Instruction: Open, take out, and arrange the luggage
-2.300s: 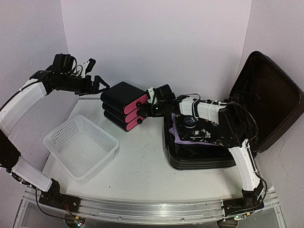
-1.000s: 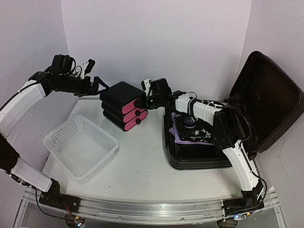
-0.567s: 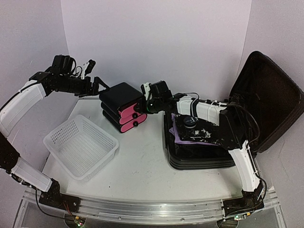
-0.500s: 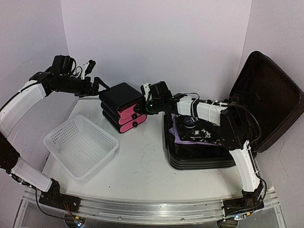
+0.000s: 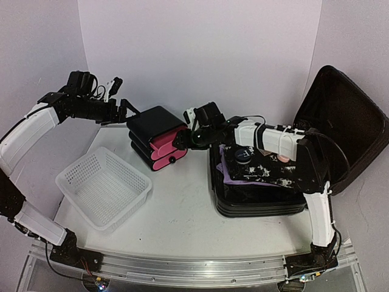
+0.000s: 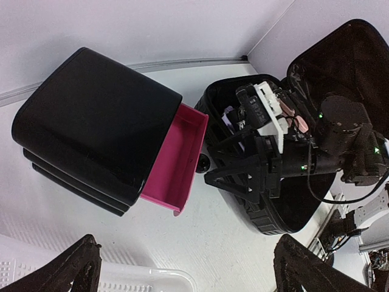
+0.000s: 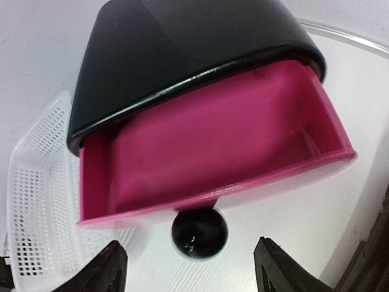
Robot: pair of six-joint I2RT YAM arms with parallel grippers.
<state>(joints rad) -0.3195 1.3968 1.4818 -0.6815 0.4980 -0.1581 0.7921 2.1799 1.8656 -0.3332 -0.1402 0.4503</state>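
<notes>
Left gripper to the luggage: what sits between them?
Top view: the drawer box, its top drawer pulled out, then the right gripper, open, at that drawer.

Top wide, wrists near drawer point(image 7: 206, 143)

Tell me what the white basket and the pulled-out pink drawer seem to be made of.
White basket: probably moulded plastic, matte, with a regular mesh of holes.
Pink drawer: likely smooth rigid plastic, slightly glossy, thin even walls with soft highlights.

One luggage point(image 5: 255, 204), one three-drawer box point(image 5: 152, 123), one mesh basket point(image 5: 129, 210).
</notes>
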